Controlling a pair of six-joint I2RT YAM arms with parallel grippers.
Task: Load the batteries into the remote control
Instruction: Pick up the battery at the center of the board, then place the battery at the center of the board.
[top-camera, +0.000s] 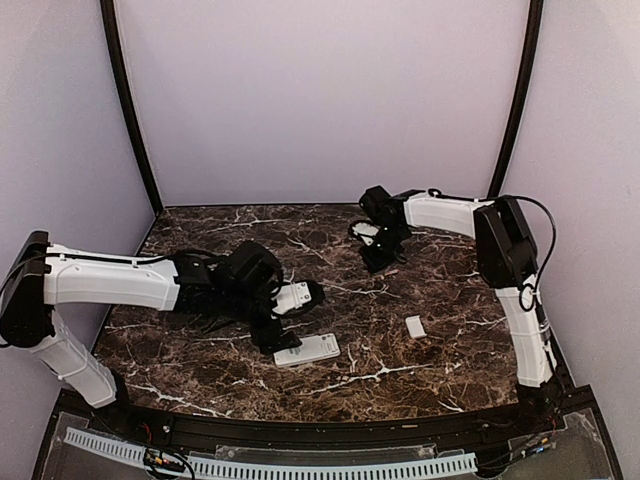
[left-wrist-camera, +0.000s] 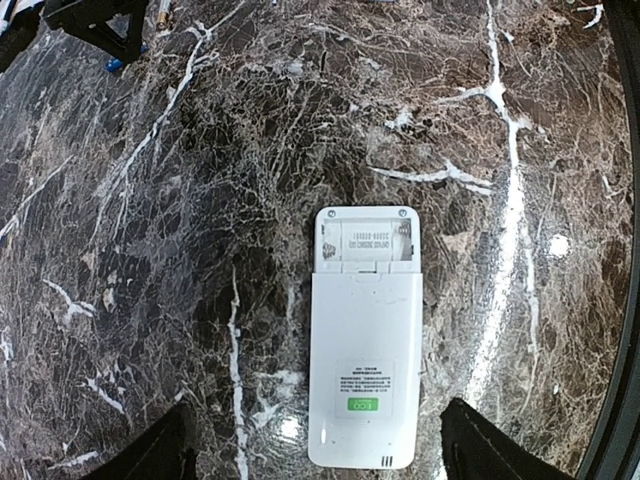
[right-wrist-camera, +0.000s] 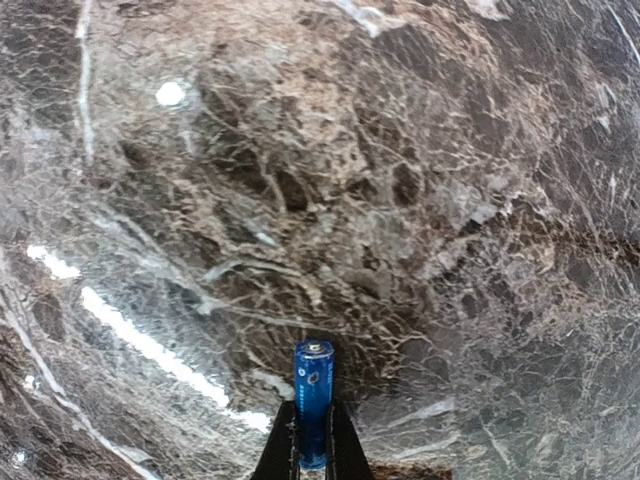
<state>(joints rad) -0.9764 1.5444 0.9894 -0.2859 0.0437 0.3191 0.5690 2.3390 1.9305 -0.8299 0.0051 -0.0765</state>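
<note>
Table (top-camera: 450, 370) is topped w/ the remote control (top-camera: 307, 349), laid flat front-centre, long axis approx. left-right, open bay (left-wrist-camera: 365, 243) turned toward the right arm. Left gripper (left-wrist-camera: 322, 455) is held just over it, jaws apart, empty. Right gripper (top-camera: 380, 255), well apart at rear-right, is clamped on a battery (right-wrist-camera: 313, 400) aligned w/ the fingers. The remote is thus judged front-left of it.

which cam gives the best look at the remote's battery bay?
Left wrist: it looks straight down on the remote, with the open, empty battery bay at its far end. The top view shows the remote small, its bay unreadable. The right wrist view doesn't show it.
</note>
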